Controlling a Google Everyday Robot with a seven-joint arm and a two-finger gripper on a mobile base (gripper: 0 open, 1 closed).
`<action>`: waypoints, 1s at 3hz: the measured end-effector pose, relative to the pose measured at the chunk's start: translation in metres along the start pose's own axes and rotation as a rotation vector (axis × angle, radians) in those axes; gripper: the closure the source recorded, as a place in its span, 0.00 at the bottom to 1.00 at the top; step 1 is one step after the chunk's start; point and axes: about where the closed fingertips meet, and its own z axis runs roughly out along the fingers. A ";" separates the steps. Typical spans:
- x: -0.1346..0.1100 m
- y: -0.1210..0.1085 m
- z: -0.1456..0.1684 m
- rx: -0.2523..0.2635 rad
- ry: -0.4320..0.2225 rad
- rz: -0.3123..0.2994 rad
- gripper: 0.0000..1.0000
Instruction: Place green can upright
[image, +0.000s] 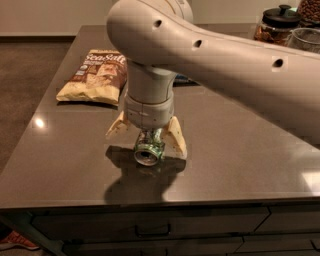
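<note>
Straddling the green can (149, 151) lying sideways on the tabletop (240, 160), the claw (146, 139) stands apart; likely light, slippery, dentable, so grip mid-body gently.

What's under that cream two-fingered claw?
A small green aluminium can lies on its side on the grey table, between the gripper's open fingers. Its far end is hidden by the wrist.

Dark countertop (240, 155), drawers (210, 221) beneath (three handles (152, 231)), brown floor (25, 85), pale wall (50, 15), gripper (146, 135) low over countertop.
</note>
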 end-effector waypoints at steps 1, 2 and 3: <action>0.002 -0.004 0.000 -0.004 0.003 -0.011 0.18; 0.002 -0.006 -0.005 -0.003 0.001 -0.017 0.41; 0.004 -0.007 -0.016 0.026 -0.022 0.002 0.72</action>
